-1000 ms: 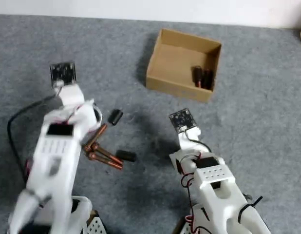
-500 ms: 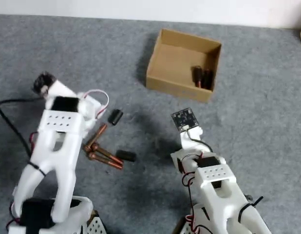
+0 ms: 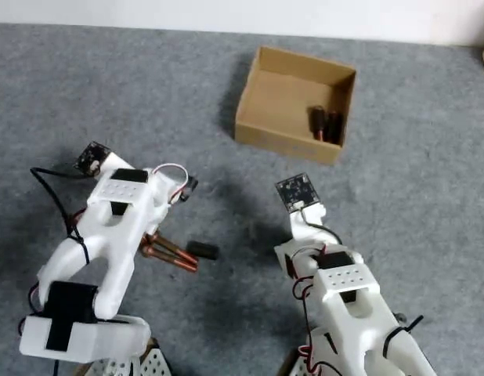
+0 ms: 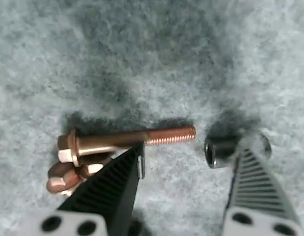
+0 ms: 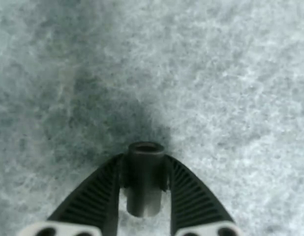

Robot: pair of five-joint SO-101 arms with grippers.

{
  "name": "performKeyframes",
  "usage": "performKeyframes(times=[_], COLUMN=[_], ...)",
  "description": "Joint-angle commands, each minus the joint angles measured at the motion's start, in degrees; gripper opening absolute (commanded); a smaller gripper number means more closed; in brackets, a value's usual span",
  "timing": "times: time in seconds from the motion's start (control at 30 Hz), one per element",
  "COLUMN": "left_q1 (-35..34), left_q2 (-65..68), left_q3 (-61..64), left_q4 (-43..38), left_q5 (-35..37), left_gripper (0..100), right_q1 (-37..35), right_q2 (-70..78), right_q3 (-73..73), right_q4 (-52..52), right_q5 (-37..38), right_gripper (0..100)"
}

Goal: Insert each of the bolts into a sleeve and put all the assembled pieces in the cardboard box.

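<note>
cardboard box (image 3: pixel 283 138): assembled pieces (image 3: pixel 324 123) in corner.

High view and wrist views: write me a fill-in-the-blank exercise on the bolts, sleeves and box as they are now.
1. The right gripper grips a black ____.
2. The left gripper hangs with its jaws ____ over a copper bolt.
3. The assembled pieces lie in the ____ box.
Missing words: sleeve; open; cardboard.
</note>
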Motion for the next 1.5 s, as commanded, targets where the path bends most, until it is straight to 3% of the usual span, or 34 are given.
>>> performKeyframes(times=[0.0,0.27,0.43,0.87,1.23,1.47], left_q1=[0.9,2.4,2.4,-11.6,-12.1,-12.2], left_q2=[0.4,0.0,0.0,0.5,4.2,12.0], left_q3=[-1.0,-0.7,-1.1,-1.2,0.3,-7.3], left_q4=[-1.0,-0.4,4.3,4.2,4.2,7.7], left_q5=[0.8,0.9,0.9,6.1,5.9,5.9], left_gripper=[23,30,34,33,30,24], right_q1=[1.1,1.1,1.1,1.1,1.1,1.1], right_q2=[0.2,0.2,0.3,0.3,0.3,0.3], right_q3=[-1.0,-1.0,-1.0,-1.0,-1.0,-1.0], right_q4=[-1.4,-1.5,-1.5,-1.5,-1.5,-1.5], right_q5=[0.0,0.1,0.1,0.1,0.1,0.1], right_gripper=[0.4,0.4,0.4,0.4,0.4,0.4])
